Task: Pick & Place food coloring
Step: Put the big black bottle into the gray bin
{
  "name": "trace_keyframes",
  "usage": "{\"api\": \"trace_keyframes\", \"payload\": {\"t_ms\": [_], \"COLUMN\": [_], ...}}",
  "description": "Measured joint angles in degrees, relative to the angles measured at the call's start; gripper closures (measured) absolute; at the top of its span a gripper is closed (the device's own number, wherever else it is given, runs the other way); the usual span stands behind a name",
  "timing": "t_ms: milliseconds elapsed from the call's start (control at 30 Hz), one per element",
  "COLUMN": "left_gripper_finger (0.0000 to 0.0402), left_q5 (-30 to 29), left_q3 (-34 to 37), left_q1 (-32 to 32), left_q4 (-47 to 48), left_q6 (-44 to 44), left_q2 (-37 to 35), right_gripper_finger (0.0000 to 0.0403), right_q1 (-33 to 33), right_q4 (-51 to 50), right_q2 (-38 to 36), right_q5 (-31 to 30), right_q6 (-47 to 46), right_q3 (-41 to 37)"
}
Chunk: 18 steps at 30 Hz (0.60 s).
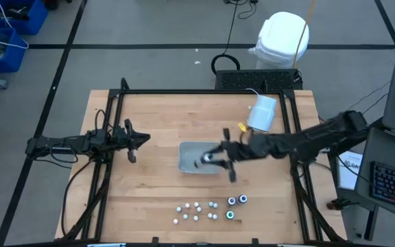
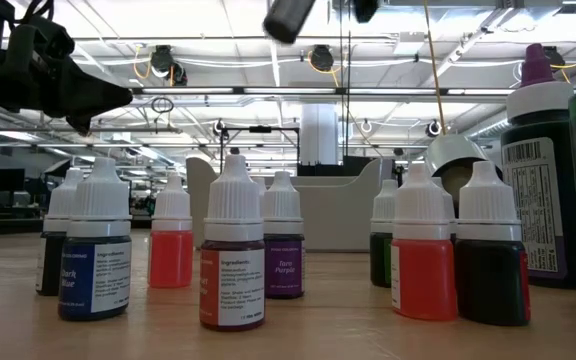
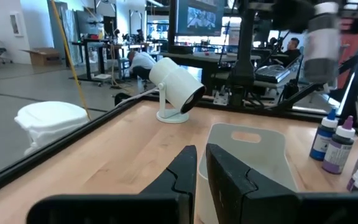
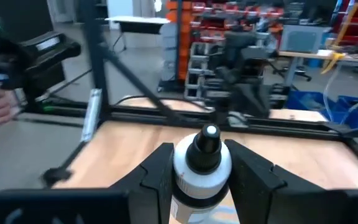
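Note:
A white food coloring bottle [image 4: 202, 169] with a dark cap and white tip hangs above the grey-white tray [image 1: 189, 163] at the table's middle. My right gripper [image 1: 210, 160] is shut on it. More food coloring bottles [image 1: 211, 209], small white-capped ones and three bigger round ones, stand near the table's near edge; they fill the low view's foreground [image 2: 232, 255]. My left gripper [image 1: 141, 141] waits, shut and holding nothing, over the table's left part, pointing toward the tray [image 3: 247, 149]. My right gripper pinches the bottle's white body [image 4: 182, 171] between its two fingers, just below the dark cap, one finger [image 4: 157, 177] on each side. The fingers reach in about level from the table's right. The bottle is lifted clear above the tray, cap end up.
A big white cylinder [image 1: 262, 113] lies at the table's far right, beyond the tray. A black frame [image 1: 204, 92] runs along the table's far and side edges. Bare wood lies between the tray and the row of bottles.

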<state>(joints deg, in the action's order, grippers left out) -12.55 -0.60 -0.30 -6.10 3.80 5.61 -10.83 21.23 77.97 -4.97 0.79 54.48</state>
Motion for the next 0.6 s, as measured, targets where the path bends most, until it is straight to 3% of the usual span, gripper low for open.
{"api": "trace_keyframes", "payload": {"t_ms": [167, 367, 600], "left_gripper_finger": [0.0362, 0.0362, 0.0362], "left_q5": [0.06, 0.08, 0.26], "left_q3": [0.00, 0.00, 0.00], "left_q1": [0.00, 0.00, 0.00], "left_q4": [0.02, 0.02, 0.28], "left_q6": [0.21, -0.23, -0.25], "left_q2": [0.02, 0.02, 0.01], "right_gripper_finger": [0.0291, 0.0291, 0.0291], "right_q1": [6.41, 8.32, 8.28], "right_q4": [7.31, 2.29, -8.37], "right_q2": [8.32, 19.16, 24.96], "right_q5": [7.94, 8.03, -1.92], "right_q6": [-1.65, -1.27, 0.83], "right_q3": [0.87, 9.72, 16.13]}}
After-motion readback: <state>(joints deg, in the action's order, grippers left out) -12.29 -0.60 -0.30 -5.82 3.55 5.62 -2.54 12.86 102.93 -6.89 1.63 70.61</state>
